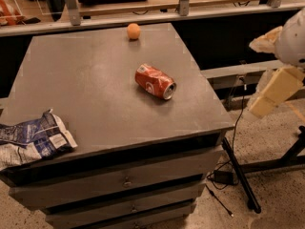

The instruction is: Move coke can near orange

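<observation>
The coke can (155,81), dented and red with a silver end, lies on its side near the middle right of the grey table top (86,89). The orange (134,31) sits near the table's far edge, well behind the can and apart from it. My gripper (255,78) hangs at the right edge of the view, off the table and to the right of the can. Its two cream fingers (276,88) stand wide apart with nothing between them.
A crumpled blue-and-white snack bag (33,140) lies at the table's front left corner. The table is a drawer cabinet (124,180). A black stand leg and cables (238,171) lie on the floor to the right. A shelf rail (143,18) runs behind the table.
</observation>
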### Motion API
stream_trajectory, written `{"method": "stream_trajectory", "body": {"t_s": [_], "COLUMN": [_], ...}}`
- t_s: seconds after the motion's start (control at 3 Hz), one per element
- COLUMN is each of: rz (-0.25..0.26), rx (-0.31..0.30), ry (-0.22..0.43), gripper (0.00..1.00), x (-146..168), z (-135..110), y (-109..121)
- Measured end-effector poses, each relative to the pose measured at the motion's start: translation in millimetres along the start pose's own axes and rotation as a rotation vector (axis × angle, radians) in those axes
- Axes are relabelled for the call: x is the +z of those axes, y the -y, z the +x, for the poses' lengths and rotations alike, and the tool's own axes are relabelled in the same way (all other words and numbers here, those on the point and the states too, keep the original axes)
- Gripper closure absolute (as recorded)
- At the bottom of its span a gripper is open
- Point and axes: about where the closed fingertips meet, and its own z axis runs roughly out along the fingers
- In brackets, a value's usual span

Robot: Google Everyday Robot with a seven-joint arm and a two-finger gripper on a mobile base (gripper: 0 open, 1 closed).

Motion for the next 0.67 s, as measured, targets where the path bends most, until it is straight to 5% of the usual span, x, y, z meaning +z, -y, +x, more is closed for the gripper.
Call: {"method": "stream_trajectory", "body": {"t_s": [0.33,0.67], "rz": [0.002,0.023], "rx": [0.048,0.108], "ry": [0.204,0.427], "gripper": [0.00,0.00], "x": [35,62], "z": [3,-24], "y": [5,6]}}
